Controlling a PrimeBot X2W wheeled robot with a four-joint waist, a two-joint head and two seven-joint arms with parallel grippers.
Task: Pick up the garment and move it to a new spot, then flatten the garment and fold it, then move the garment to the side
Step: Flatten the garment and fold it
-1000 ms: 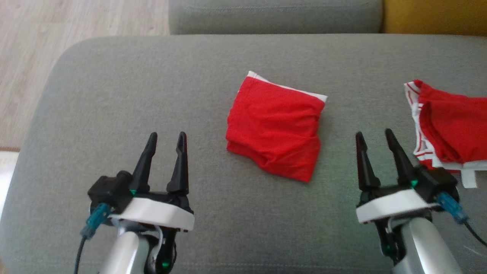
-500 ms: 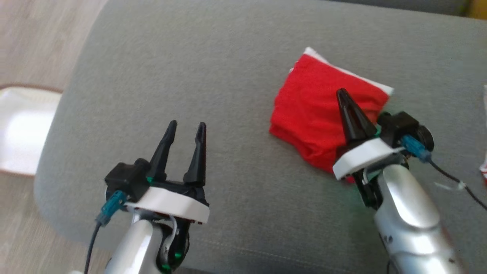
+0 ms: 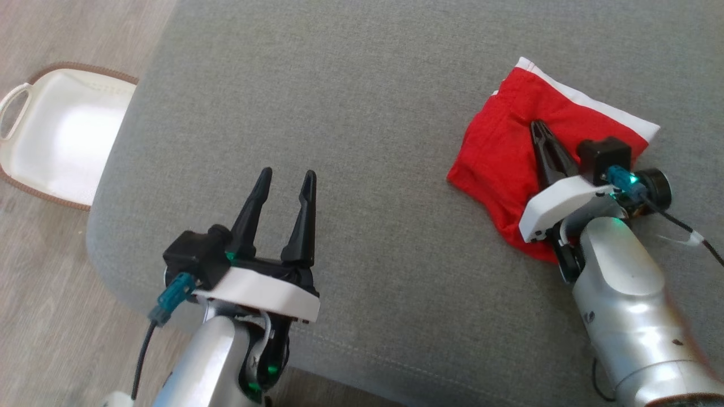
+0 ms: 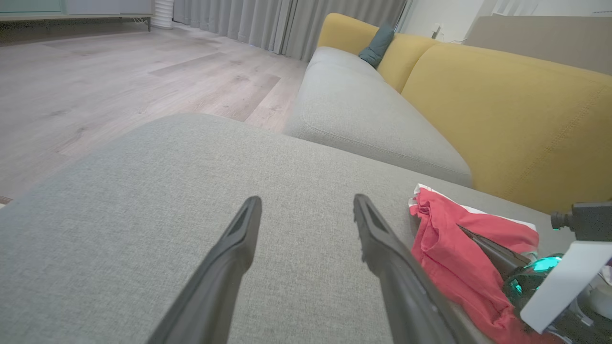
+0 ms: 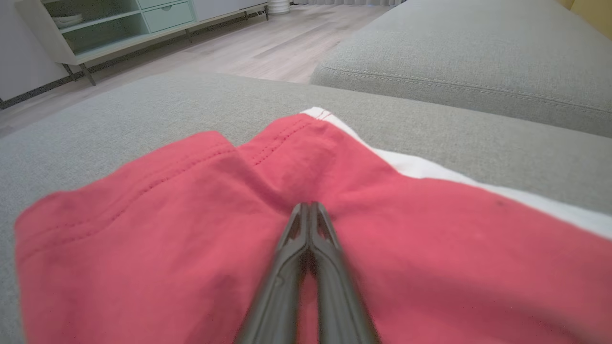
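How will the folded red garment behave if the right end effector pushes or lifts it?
Likely floppy: the folded red garment puckers where the shut right end effector presses it. Pushed, its layers would probably bunch or unfold rather than slide whole on the textured sofa cushion. It looks thin, so probably light.

The garment [image 3: 498, 152] lies on the right part of the cushion [image 3: 367, 113]. The right gripper [image 3: 537, 126] reaches over it from the near side, tips touching its middle. The left gripper [image 3: 287, 174] hangs above the cushion's near left part, well apart from the garment. Left of the cushion, a basket [image 3: 62, 135] sits on the floor [image 3: 45, 316].
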